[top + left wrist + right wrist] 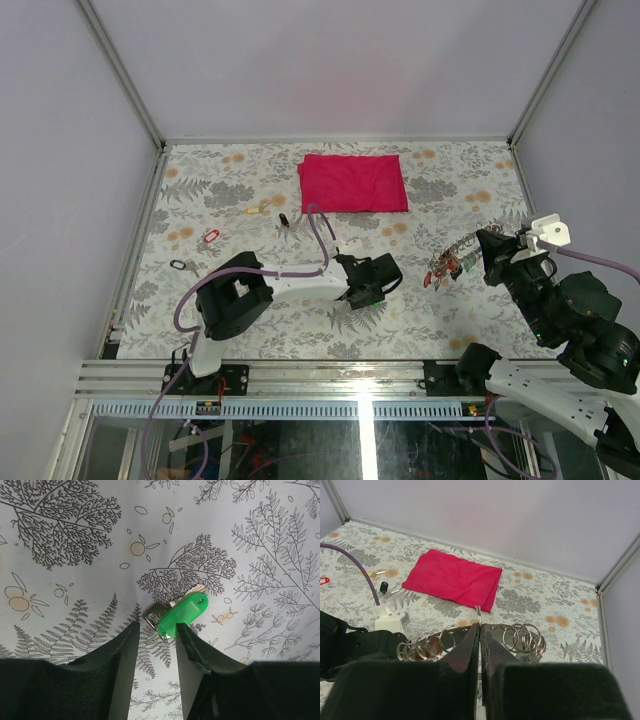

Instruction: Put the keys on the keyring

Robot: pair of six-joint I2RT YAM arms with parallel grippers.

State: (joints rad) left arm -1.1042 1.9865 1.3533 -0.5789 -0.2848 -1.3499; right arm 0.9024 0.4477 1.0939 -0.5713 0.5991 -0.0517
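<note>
Two arms, top view: left gripper [372, 284] sits low at frame centre; right gripper [482, 256] at right holds the keyring [450, 262], its hung tags towards centre, likely presented for loading.
Loose keys, top view: red-tagged key [209, 237] and others lie at left, well apart from the ring; red cloth [353, 182] at top centre.
Left wrist view: fingers [125, 650] apart, straddling the near end of a green-tagged key [184, 611] flat on the patterned table [260, 645], seemingly poised to pinch it.
Right wrist view: fingers pressed together, clamped on the keyring's wire loops, probably to steady it.
</note>
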